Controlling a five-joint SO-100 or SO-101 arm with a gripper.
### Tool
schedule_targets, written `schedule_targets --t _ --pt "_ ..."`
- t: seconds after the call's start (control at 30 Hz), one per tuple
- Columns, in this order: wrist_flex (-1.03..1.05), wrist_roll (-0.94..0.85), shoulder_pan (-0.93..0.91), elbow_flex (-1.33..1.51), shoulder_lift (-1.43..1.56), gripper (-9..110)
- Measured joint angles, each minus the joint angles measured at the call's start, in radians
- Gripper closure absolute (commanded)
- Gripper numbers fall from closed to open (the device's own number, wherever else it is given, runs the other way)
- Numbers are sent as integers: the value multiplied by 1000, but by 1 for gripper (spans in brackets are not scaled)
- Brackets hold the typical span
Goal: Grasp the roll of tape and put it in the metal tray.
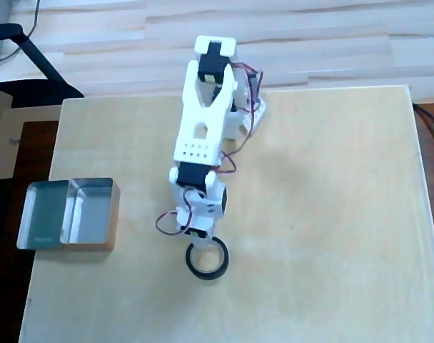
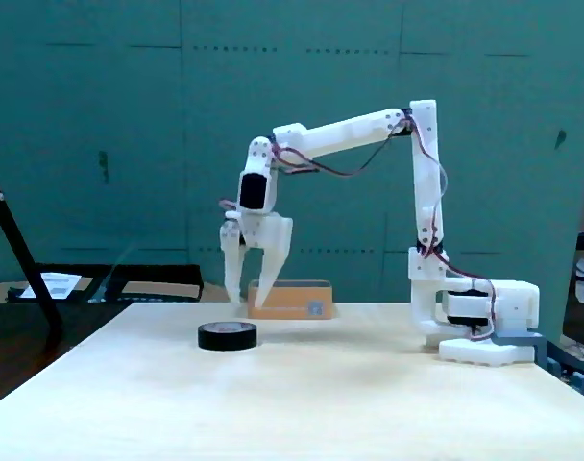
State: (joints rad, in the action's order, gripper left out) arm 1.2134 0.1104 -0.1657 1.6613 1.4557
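Gripper [image 2: 246, 303]: fixed view shows the fingers parted, empty, tips hanging above the table [image 2: 369, 403] just behind the roll of tape [image 2: 227, 335]; overhead view hides the gap beneath the wrist. Roll of tape [image 1: 207, 259]: black ring, thin wall, wide round hole, lying flat mid-table. Metal tray [image 1: 31, 221]: tan-walled, at the table's left edge in overhead view, well apart from the tape

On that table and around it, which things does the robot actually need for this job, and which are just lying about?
Needed:
- tape, a black ring lying flat on the table
- tray, tan-walled metal, at the table's left edge in the overhead view
- gripper, open, above the tape

Lying about:
- papers on the dark side surface
- black stand at the left
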Motion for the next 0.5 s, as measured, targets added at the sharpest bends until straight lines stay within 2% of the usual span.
schedule_targets --t 0.2,0.5 --pt "-44 23 18 0 -117 88" --pt "-61 23 63 0 -127 88"
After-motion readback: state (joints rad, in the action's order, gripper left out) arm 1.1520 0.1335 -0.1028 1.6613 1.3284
